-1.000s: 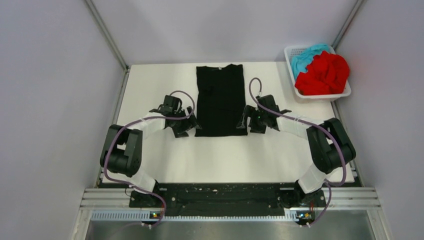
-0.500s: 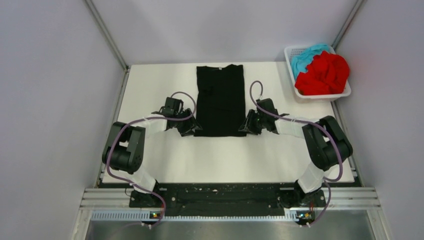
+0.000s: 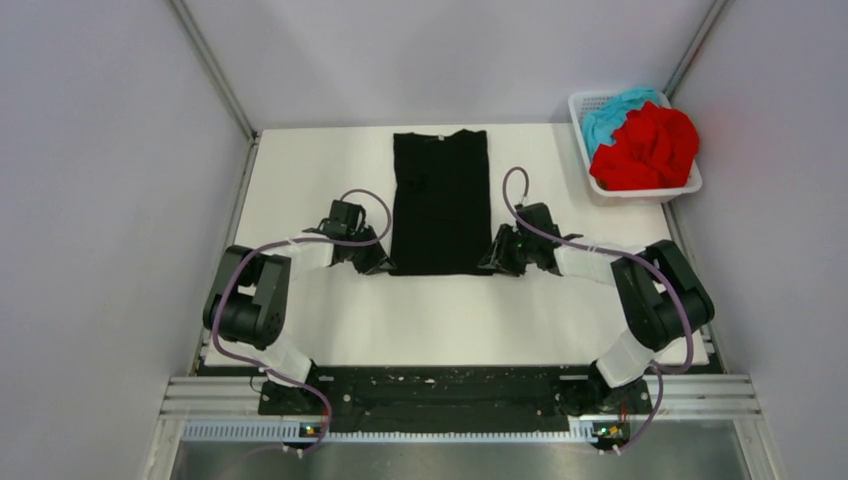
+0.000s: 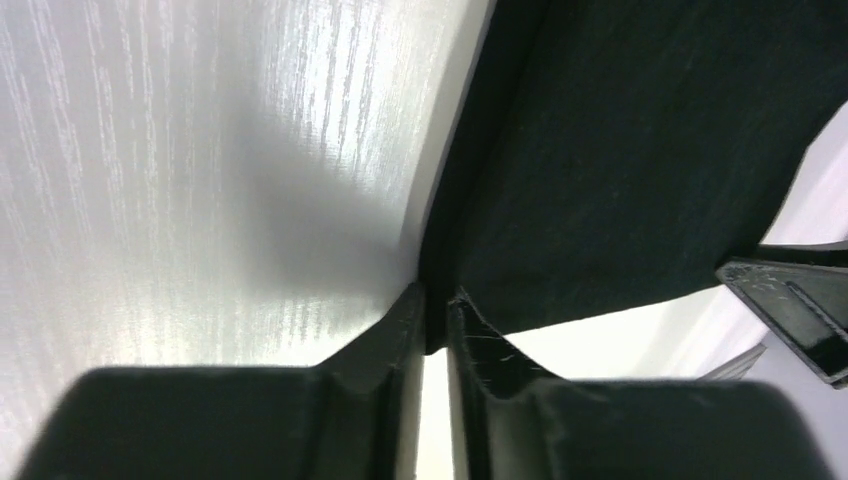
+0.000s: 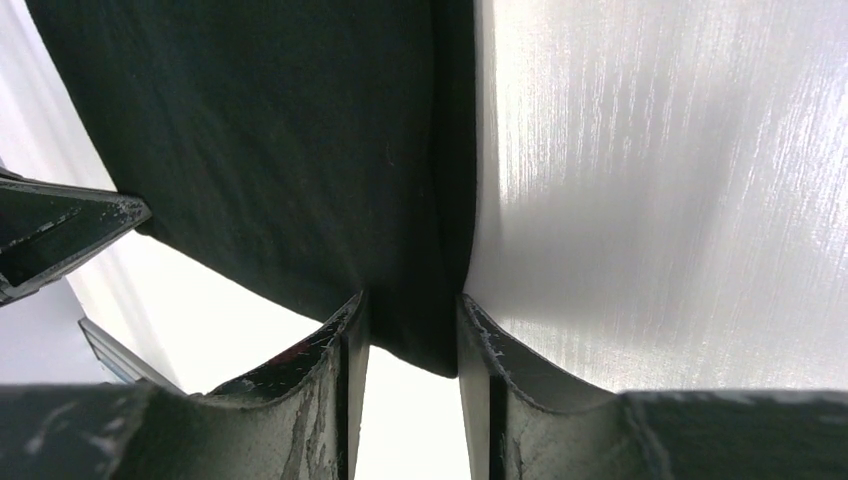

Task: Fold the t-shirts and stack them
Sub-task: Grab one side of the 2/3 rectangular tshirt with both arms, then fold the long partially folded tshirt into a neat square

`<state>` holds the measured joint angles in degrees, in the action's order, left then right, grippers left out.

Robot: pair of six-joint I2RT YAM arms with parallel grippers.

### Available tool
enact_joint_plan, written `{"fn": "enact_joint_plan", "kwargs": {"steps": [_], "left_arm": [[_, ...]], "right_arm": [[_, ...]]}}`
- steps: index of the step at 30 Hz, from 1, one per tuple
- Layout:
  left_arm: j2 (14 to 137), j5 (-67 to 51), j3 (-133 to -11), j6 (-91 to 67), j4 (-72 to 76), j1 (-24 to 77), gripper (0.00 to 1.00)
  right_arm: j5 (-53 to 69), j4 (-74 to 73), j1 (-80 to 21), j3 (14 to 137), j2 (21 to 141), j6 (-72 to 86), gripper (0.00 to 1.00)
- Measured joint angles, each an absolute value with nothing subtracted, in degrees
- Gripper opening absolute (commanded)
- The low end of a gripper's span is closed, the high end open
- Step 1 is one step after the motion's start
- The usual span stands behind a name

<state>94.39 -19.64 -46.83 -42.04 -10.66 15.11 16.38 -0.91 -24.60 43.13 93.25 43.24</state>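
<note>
Desk (image 3: 300,170): white top with a faint streaked grain in the wrist views. It has a soft sheen, and there is a grey shadow just ahead of the left gripper (image 3: 378,262). Plain pale walls (image 3: 120,150) close in three sides, and a metal post (image 3: 212,70) slants up each back corner. Slotted metal rails (image 3: 460,395) and a black base plate run along the near edge, behind both arms.

Black t-shirt (image 3: 440,200): lies flat as a narrow rectangle between the two grippers. It reaches away from them toward the back wall, with its collar at the far end.

Left gripper: at the shirt's near left corner. Its fingers (image 4: 400,330) are almost together, pinching the cloth edge that runs into the slit between them.

Right gripper (image 3: 497,258): at the near right corner. Its fingers (image 5: 350,340) are set a little wider, and a fold of black hem fills the gap and they are still closing around it, so it is not yet clamped on the shirt.

Basket (image 3: 640,190): white mesh, well beyond the right gripper in the back right corner. A red t-shirt (image 3: 648,145) is heaped in it, spilling over the rim. A teal t-shirt (image 3: 610,110) is bunched behind the red one.
</note>
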Motion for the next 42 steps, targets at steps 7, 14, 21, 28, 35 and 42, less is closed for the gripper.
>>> {"fn": "enact_joint_plan", "kwargs": {"steps": [7, 14, 21, 28, 35, 42], "left_arm": [[94.3, -20.8, -45.6, -42.2, -9.5, 15.1, 0.00], [88.7, -20.1, -40.9, -41.7, -11.4, 15.3, 0.00], [68.3, -21.7, -29.8, -43.4, -19.3, 16.3, 0.00], [44.3, -22.2, -26.6, -47.2, -31.2, 18.7, 0.00], [29.9, -19.8, -30.6, -49.0, -40.5, 18.9, 0.00], [38.2, -16.6, -34.4, -48.6, -34.0, 18.9, 0.00]], "right_arm": [[16.0, -1.7, -25.5, 42.7, 93.1, 42.9, 0.00], [16.0, -4.0, -27.6, 40.2, 90.3, 43.3, 0.00], [18.0, -10.5, -31.3, 34.2, 77.0, 43.8, 0.00], [20.1, -18.3, -40.1, 32.4, 62.1, 45.2, 0.00], [17.0, -24.5, -40.5, 34.8, 50.0, 44.7, 0.00], [8.0, -24.4, -39.5, 43.1, 51.3, 40.9, 0.00]]}}
